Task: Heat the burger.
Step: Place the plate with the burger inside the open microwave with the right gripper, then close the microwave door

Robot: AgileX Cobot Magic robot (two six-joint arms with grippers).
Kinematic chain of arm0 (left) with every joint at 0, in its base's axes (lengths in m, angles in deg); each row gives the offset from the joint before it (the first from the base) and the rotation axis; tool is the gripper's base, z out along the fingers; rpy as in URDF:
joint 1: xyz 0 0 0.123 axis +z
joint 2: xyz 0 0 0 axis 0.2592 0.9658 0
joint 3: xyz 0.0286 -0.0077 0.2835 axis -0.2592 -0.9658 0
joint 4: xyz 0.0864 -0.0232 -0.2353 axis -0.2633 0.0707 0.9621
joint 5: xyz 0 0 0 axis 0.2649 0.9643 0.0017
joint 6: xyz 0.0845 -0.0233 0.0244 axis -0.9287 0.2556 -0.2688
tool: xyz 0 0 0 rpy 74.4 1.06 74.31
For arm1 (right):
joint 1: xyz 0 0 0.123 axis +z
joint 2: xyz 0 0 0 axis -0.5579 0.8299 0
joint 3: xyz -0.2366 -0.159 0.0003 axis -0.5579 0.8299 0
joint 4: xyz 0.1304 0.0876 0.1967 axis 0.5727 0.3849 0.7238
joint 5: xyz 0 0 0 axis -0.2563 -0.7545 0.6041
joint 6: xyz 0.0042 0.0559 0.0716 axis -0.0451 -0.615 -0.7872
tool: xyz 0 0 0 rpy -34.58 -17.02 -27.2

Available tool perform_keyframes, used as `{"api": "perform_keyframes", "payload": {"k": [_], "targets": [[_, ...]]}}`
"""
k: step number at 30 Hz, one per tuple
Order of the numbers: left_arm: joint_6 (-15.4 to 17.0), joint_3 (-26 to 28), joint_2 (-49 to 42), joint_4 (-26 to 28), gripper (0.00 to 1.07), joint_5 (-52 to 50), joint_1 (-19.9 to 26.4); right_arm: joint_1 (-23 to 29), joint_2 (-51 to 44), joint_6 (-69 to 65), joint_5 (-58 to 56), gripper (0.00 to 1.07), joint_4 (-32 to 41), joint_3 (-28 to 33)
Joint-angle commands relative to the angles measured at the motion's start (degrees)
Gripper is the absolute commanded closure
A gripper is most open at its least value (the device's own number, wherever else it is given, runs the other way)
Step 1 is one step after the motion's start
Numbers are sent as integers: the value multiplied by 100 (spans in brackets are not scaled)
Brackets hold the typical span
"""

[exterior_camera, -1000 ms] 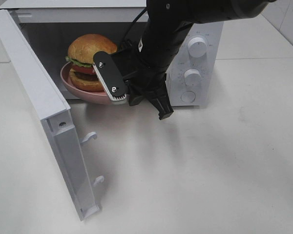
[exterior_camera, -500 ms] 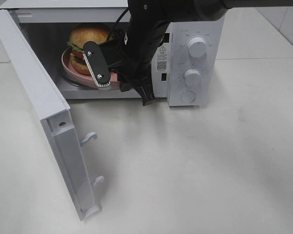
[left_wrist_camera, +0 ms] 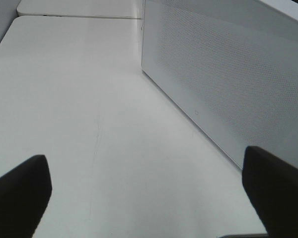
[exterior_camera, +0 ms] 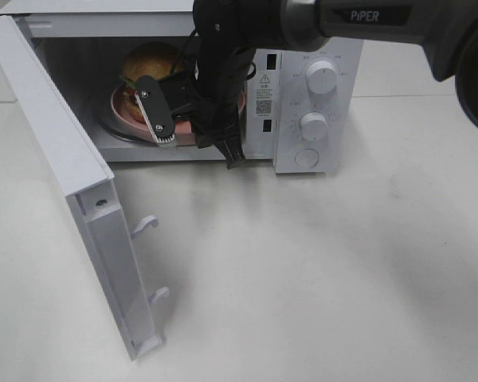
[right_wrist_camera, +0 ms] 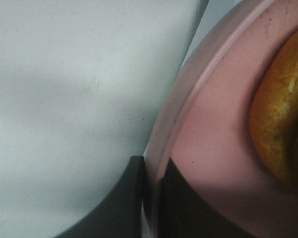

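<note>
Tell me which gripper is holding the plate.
The right gripper, shut on the pink plate's rim inside the microwave, burger aboard. The left gripper stands open over the table, gripping nothing.

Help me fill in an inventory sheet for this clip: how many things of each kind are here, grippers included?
Microwave, door open: 1
Pink plate, inside the microwave: 1
Burger, on the pink plate: 1
Grippers: 2 (right gripper with fingers shut on the pink plate's rim, left gripper open over the table)
Total: 5
</note>
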State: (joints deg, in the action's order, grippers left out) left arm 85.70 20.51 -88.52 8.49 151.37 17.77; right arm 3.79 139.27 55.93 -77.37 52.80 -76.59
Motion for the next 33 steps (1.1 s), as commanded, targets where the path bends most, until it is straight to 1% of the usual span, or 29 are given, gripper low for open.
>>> {"api": "perform_keyframes", "payload": {"k": [1, 7, 13, 16, 17, 19, 20, 21, 22, 23, 24, 25, 26, 27, 28, 29, 30, 32, 33], "targets": [[0, 0, -103, 6, 9, -46, 11, -17, 120, -109, 183, 107, -172, -390], [0, 0, -103, 6, 9, -46, 11, -17, 418, -126, 195, 107, -143, -728], [0, 0, -103, 6, 9, -46, 11, -17, 556, -126, 264, 107, -149, -814], [0, 0, -103, 6, 9, -46, 11, -17, 596, -160, 367, 104, -143, -825], [0, 0, -103, 6, 9, -46, 11, -17, 602, -218, 418, 100, -132, -825], [0, 0, -103, 6, 9, -46, 11, -17, 602, -241, 447, 99, -132, -825], [0, 0, -103, 6, 9, -46, 11, -17, 602, -321, 481, 92, -115, -825], [0, 0, -103, 6, 9, -46, 11, -17, 602, -321, 481, 92, -115, -825], [0, 0, -103, 6, 9, -46, 11, -17, 602, -338, 493, 84, 0, -825], [0, 0, -103, 6, 9, -46, 11, -17, 602, -338, 493, 84, 0, -825], [0, 0, -103, 6, 9, -46, 11, -17, 602, -338, 493, 79, 34, -825], [0, 0, -103, 6, 9, -46, 11, -17, 602, -338, 493, 68, 115, -825], [0, 0, -103, 6, 9, -46, 11, -17, 602, -338, 493, 68, 115, -825], [0, 0, -103, 6, 9, -46, 11, -17, 590, -350, 487, 60, 212, -825], [0, 0, -103, 6, 9, -46, 11, -17, 584, -372, 487, 57, 252, -825], [0, 0, -103, 6, 9, -46, 11, -17, 584, -372, 487, 57, 252, -825], [0, 0, -103, 6, 9, -46, 11, -17, 556, -447, 458, 51, 327, -825], [0, 0, -103, 6, 9, -46, 11, -17, 544, -510, 430, 49, 327, -802], [0, 0, -103, 6, 9, -46, 11, -17, 458, -533, 430, 47, 327, -705]]}}
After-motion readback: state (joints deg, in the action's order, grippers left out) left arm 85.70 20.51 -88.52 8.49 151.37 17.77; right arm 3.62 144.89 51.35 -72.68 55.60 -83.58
